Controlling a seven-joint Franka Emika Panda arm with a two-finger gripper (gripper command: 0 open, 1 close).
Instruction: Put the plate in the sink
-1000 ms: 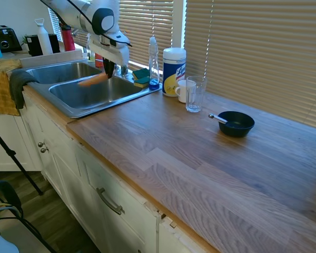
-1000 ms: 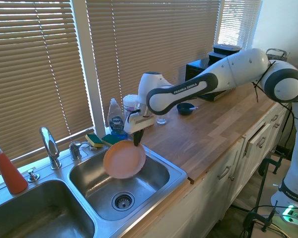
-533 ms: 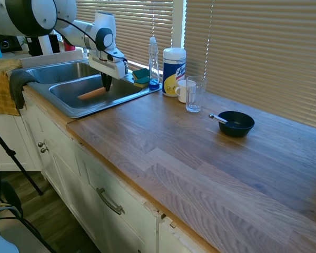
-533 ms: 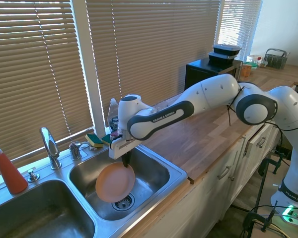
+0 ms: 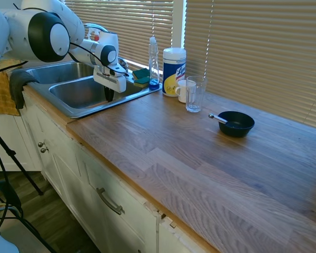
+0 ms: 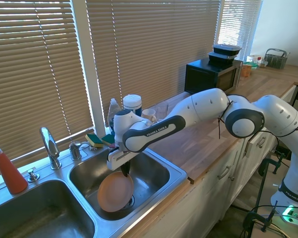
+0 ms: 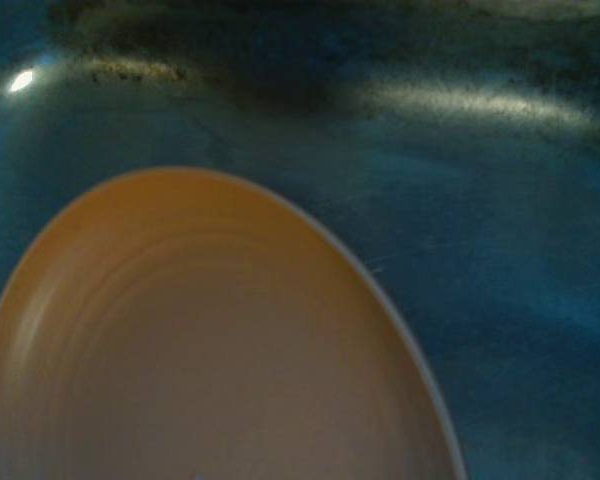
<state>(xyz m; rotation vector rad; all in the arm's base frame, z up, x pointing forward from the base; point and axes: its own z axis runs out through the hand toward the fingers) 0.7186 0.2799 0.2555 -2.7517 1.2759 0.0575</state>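
- Down inside the right-hand basin of the double stainless steel sink (image 6: 176,174), my gripper (image 6: 125,172) is clamped on the rim of the salmon-orange plate (image 6: 115,191).
- My plate is tilted, its face turned toward the second exterior camera, with its lower edge close to the basin floor; I cannot tell whether it touches.
- From the first exterior view, my gripper (image 5: 109,95) dips below the sink's (image 5: 68,109) shiny rim, and the plate is hidden behind the basin wall.
- My wrist camera shows the plate (image 7: 210,350) filling the lower part of the picture, with dim steel behind it.
- At the back of the sink a chrome faucet (image 6: 50,146) stands behind the divider between the two basins, and a red spray bottle (image 6: 8,171) sits at the far left.
- Green and yellow sponges (image 6: 95,140) and a clear dish soap bottle (image 5: 154,62) rest at the back rim, just beside the basin I am working in.
- Further along the wooden countertop (image 5: 210,163) stand a wipes canister (image 5: 174,71), a white mug (image 5: 183,90) and a clear glass (image 5: 195,94), close together.
- A small dark blue bowl (image 5: 236,123) with a spoon sits well apart from the sink.
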